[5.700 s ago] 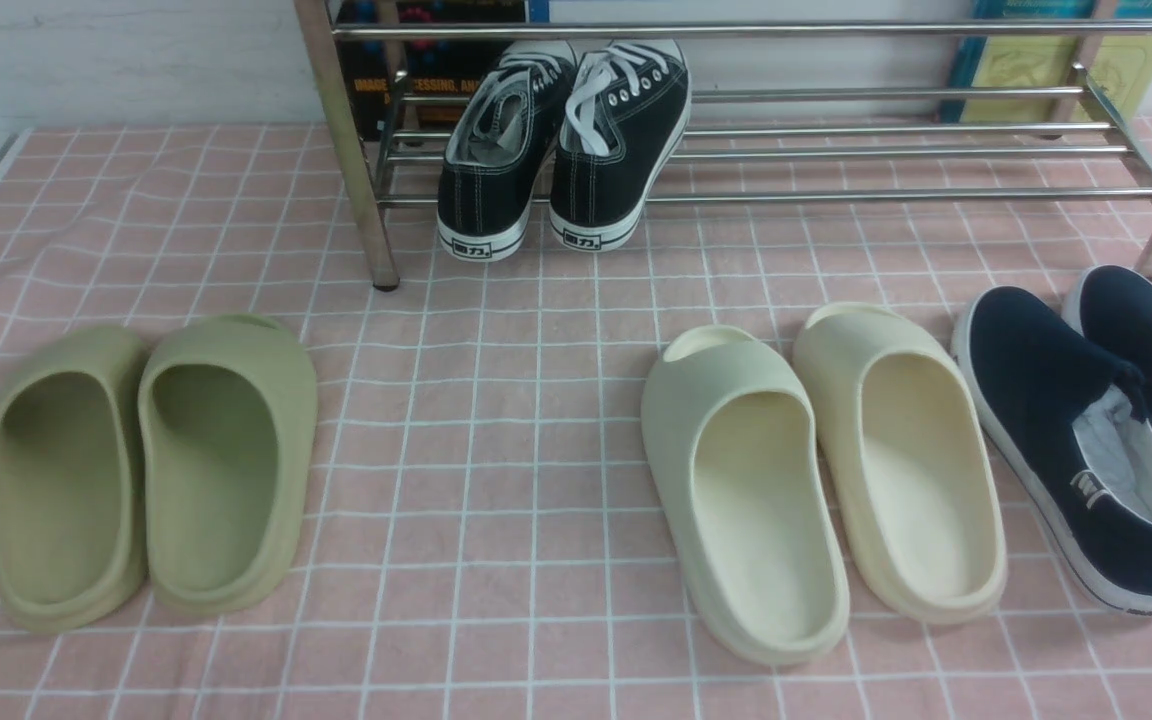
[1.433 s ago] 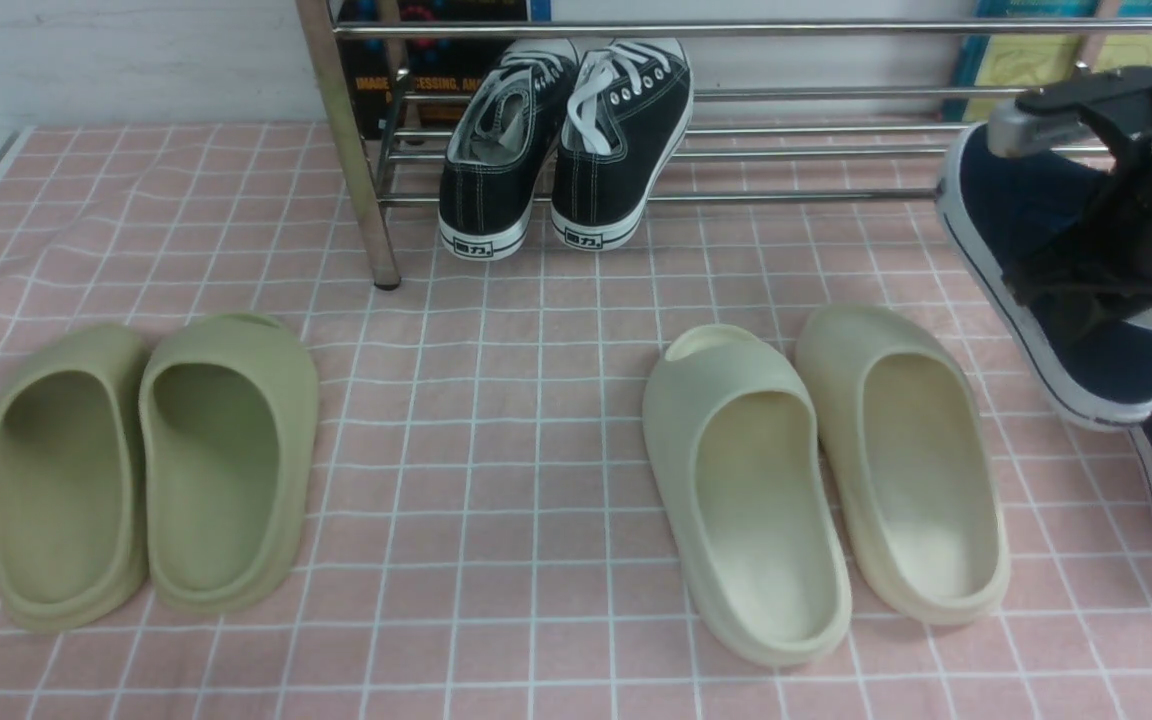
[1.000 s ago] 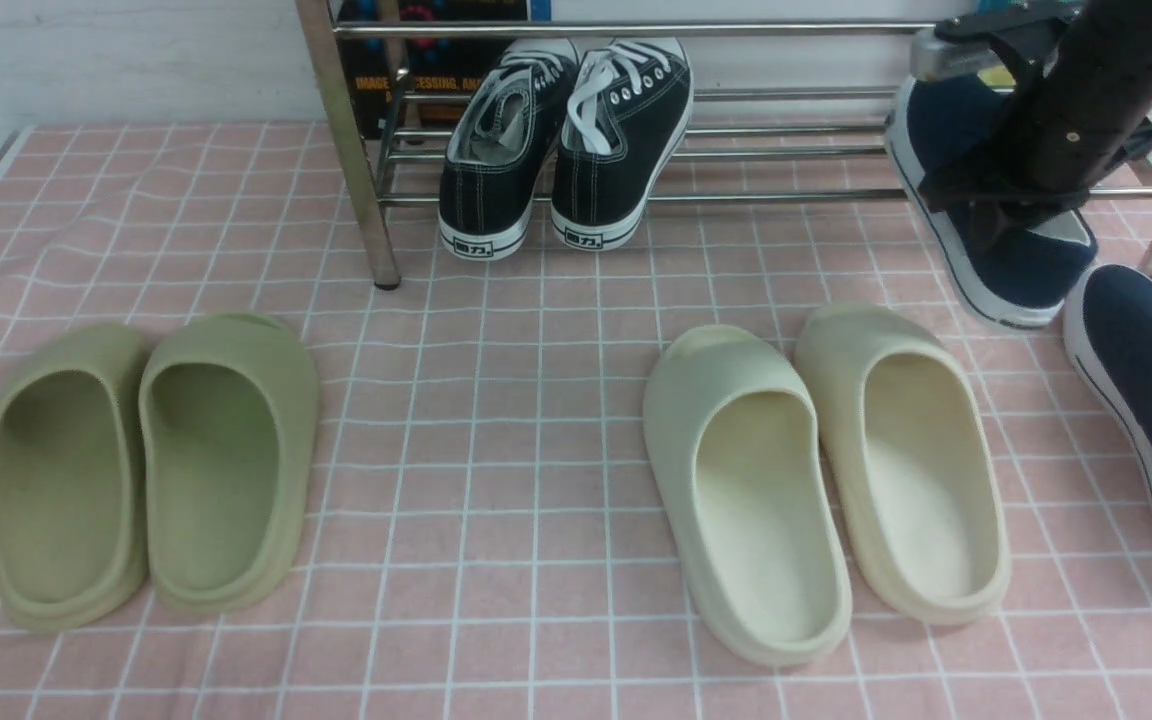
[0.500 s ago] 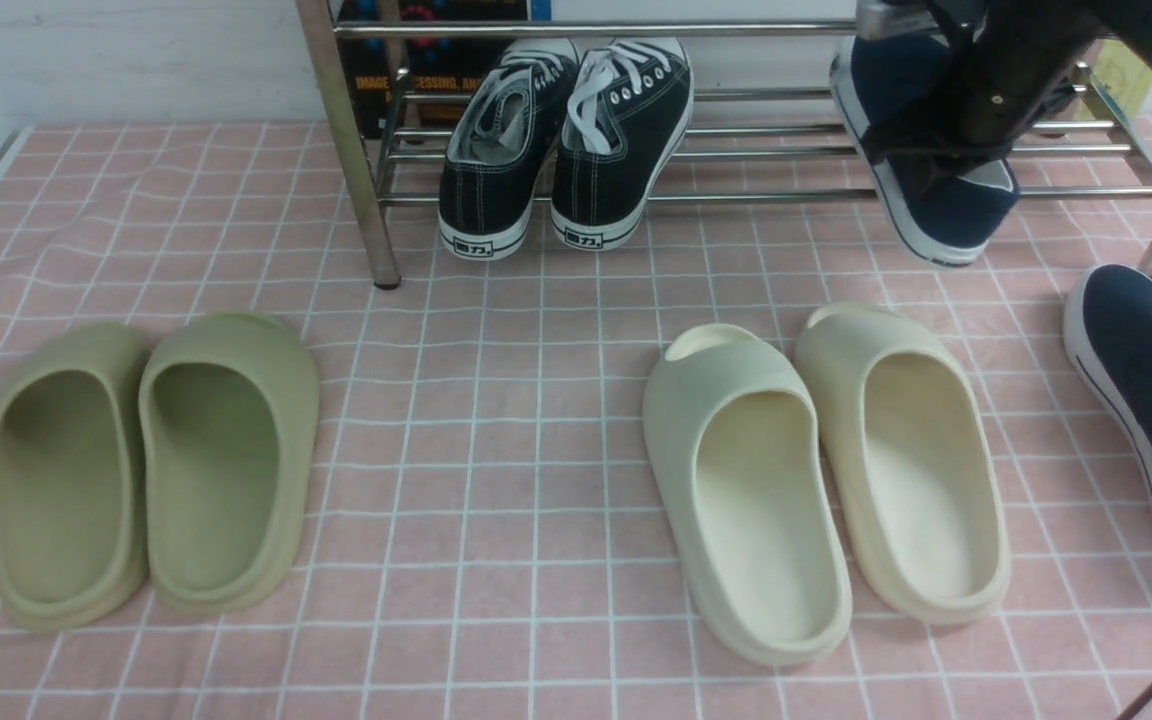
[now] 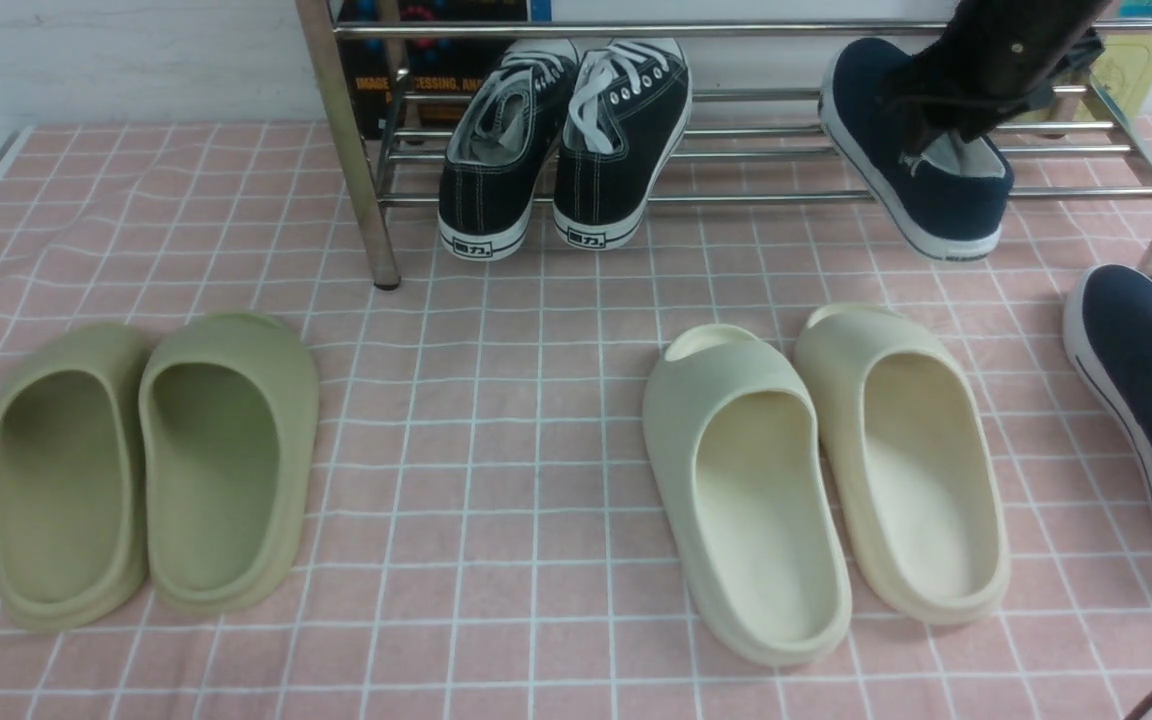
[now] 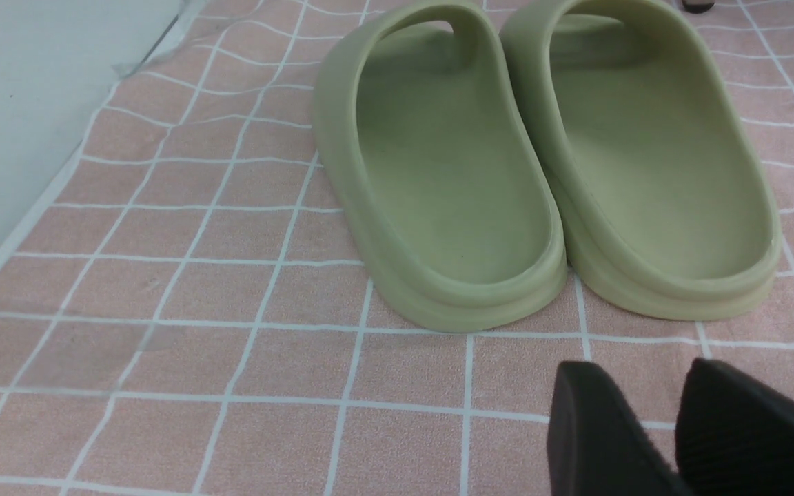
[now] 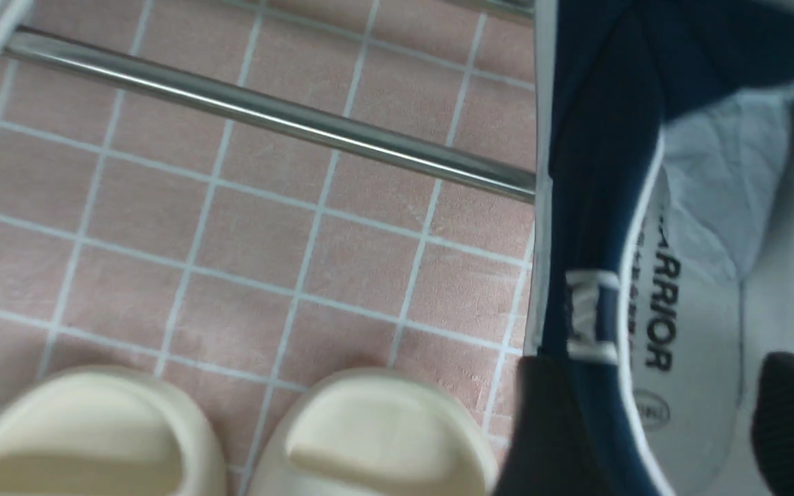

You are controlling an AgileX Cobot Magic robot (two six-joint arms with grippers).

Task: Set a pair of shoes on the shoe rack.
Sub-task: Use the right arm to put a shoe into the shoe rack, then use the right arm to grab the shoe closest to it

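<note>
Right claw: jaws spread wide. 1 finger stands outside the side wall of navy shoe 1, the other over its pale insole. Nothing is clamped.

Left claw: low over the pink checked cloth, near the olive slides. Fingers narrowly parted, empty.

Navy shoe 1: on the shoe rack, to the right of the black sneakers and apart from them. Toe points to the back, sole lies across the lower tubes, and the heel overhangs the front tube, tilted down toward the cloth.

Navy shoe 2: on the cloth at the right edge of the front view, near the rack's right front leg and to the right of the cream slides. Partly out of frame.

Step in hand: release of shoe 1. Judged 1 of 2 shoes placed, about half done.

Next move calls for:
- Lift the claw straight up out of the shoe opening without dragging the wall, as the overhanging heel looks apt to slip off the front tube.
- Cross to shoe 2 and pinch its side wall.
- Set it on the tubes beside shoe 1, toe to the back, to match.
</note>
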